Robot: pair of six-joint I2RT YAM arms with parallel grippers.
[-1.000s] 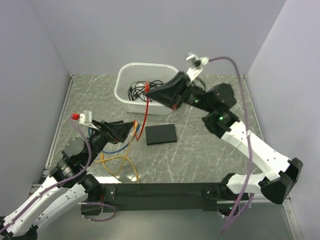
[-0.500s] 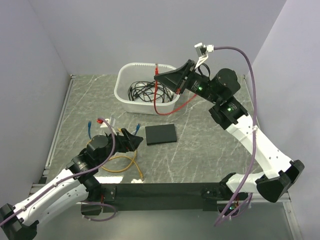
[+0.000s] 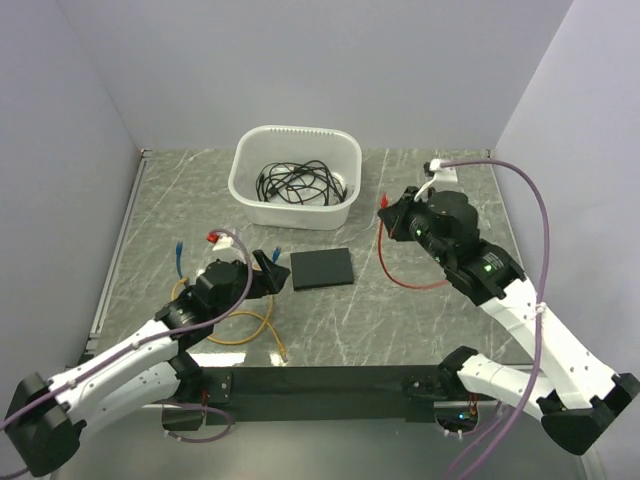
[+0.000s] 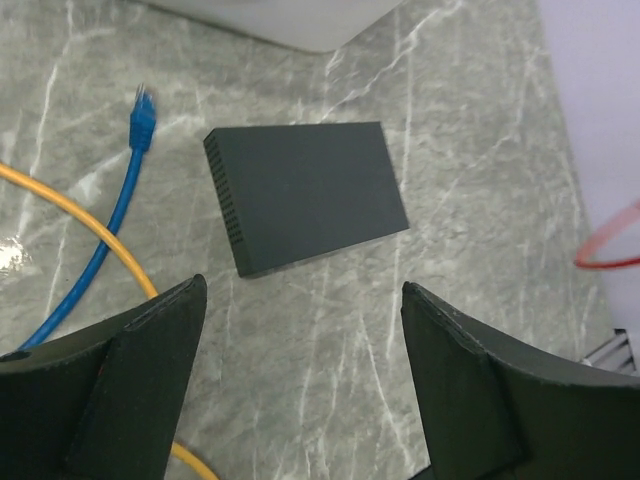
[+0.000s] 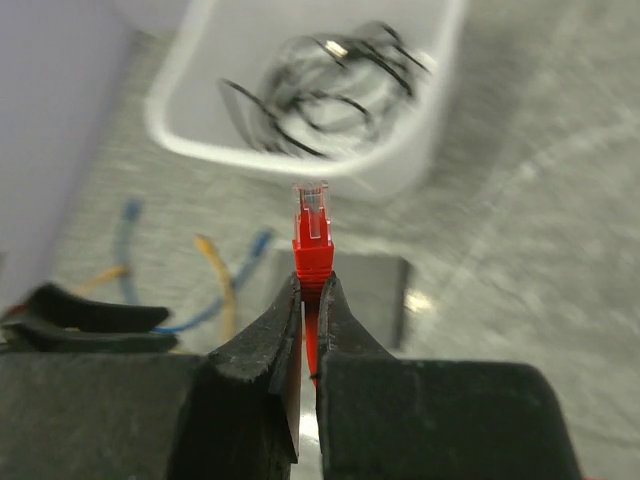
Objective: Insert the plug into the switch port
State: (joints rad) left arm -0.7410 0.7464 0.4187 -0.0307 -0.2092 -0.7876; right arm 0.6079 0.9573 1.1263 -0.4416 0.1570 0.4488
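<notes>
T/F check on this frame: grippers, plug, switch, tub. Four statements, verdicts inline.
1. The right gripper is shut on the red plug. True.
2. The left gripper grips the switch. False: its jaws stand open, short of the switch, holding nothing.
3. The red plug sits in a switch port. False: it is held in the right gripper, apart from the switch.
4. Black cables lie in the white tub. True.
</notes>
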